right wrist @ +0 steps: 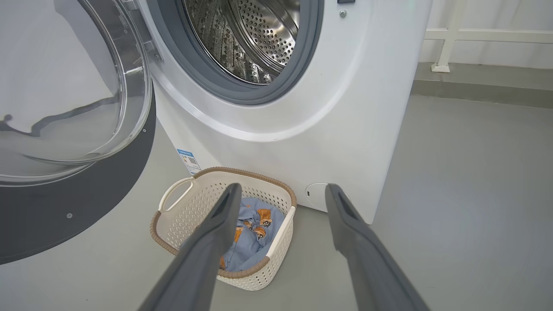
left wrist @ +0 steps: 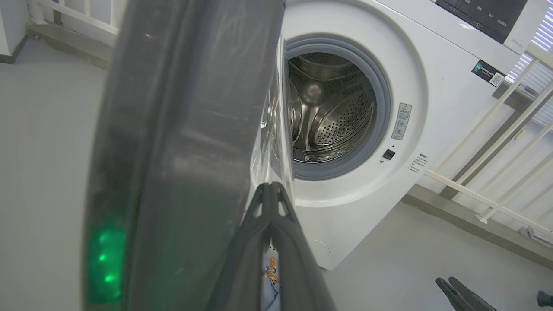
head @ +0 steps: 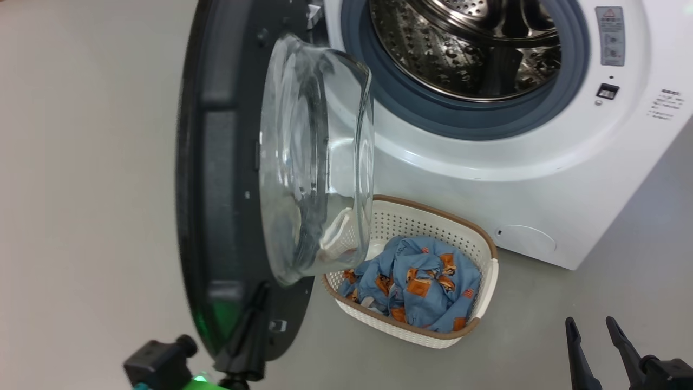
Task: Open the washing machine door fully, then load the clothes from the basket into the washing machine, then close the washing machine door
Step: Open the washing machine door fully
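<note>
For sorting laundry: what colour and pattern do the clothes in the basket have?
The clothes are light blue with orange and brown printed patches, seen best in the head view.

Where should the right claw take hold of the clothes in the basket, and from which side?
I'd pinch the raised crumpled fold at the middle of the clothes, coming down from above with the open right claw. The pile bunches into ridges there, the basket walls block the sides, and the door stands close on its left.
</note>
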You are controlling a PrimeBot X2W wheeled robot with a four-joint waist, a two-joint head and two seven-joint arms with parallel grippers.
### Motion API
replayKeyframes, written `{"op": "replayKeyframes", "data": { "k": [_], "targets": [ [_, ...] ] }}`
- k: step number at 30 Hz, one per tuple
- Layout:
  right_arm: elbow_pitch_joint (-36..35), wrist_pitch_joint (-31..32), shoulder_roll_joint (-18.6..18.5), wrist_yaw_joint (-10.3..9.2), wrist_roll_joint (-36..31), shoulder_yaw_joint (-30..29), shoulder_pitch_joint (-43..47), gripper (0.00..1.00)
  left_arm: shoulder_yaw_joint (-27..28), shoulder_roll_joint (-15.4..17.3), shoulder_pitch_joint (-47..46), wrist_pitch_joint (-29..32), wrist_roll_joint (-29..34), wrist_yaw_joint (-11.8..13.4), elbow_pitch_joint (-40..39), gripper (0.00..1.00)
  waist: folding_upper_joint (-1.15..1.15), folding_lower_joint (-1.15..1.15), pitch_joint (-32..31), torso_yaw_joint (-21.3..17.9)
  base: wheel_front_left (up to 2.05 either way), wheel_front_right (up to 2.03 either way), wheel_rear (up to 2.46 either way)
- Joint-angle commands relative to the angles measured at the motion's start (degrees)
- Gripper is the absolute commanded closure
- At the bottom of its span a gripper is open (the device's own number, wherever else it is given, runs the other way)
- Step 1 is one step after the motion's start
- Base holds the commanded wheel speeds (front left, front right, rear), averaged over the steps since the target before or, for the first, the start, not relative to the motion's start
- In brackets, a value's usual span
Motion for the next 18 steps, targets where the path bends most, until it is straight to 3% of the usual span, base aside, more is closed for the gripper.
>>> {"op": "replayKeyframes", "data": {
  "k": [1,8,18],
  "targets": [
    [-1.1,-0.7,-1.0,0.09,-0.4,1.9,-1.5,0.00,4.6,0.6,-1.4,-1.5,-0.4,1.7,-0.2,1.00,0.00,0.00,0.5,1.5,0.00,0.00,0.00],
    [-1.1,-0.7,-1.2,0.09,-0.3,2.3,-1.3,0.00,10.1,0.3,-3.2,-5.6,-2.3,3.3,3.9,1.00,0.00,0.00,0.7,2.2,0.00,0.00,0.00],
    [-0.8,-0.7,-1.3,0.09,0.0,2.4,-1.0,0.00,17.4,0.7,-10.8,-11.7,-4.1,4.8,16.2,1.00,0.00,0.00,1.0,1.2,0.00,0.00,0.00]
  ]
}}
